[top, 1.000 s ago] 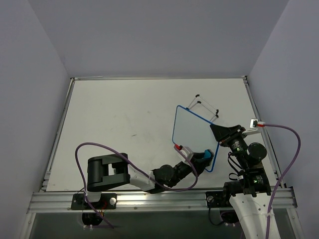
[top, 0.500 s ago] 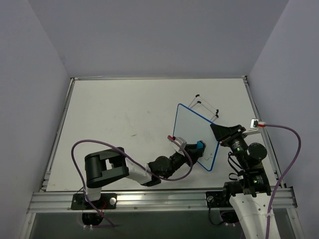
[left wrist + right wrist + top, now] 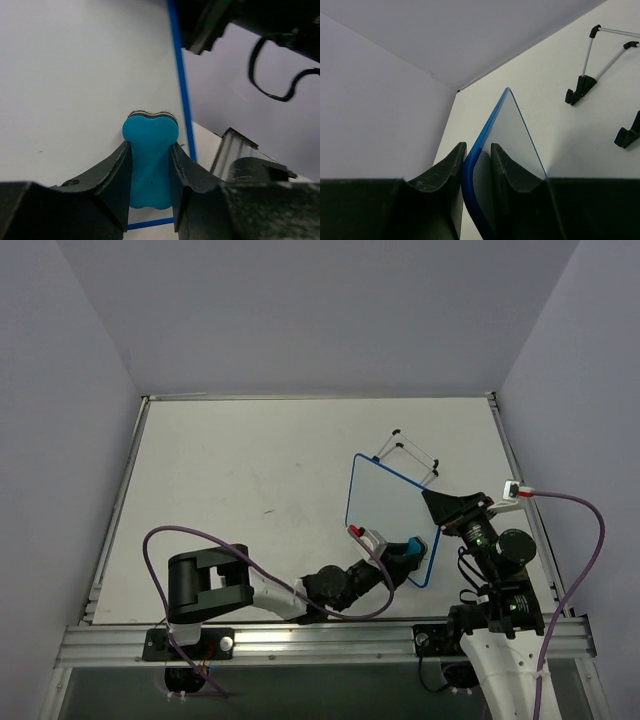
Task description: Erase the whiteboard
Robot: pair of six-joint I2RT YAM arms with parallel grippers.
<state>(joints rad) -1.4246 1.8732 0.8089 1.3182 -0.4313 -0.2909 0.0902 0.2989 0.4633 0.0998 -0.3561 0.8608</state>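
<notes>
My left claw (image 3: 150, 146) clamped on eraser (image 3: 150, 172), eraser against whiteboard (image 3: 385, 502) (near its lower corner), my right claw (image 3: 478, 149) pinching the rim.

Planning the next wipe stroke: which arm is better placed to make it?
Left. The left gripper holds the eraser against the whiteboard; the right gripper is clamped on its edge, steadying it.

Table (image 3: 240, 490): off-white top, matte, with a small dark mark (image 3: 268, 511) left of centre. Aluminium rail (image 3: 320, 640) runs along the near edge. Pale lavender-grey walls enclose it: left wall (image 3: 60, 440), back wall (image 3: 320, 320), right wall (image 3: 590, 390).

Eraser (image 3: 150, 160): bone-shaped, cyan-blue. A thin dark felt layer shows at its far end, and a tiny dark speck on its blue face.
</notes>
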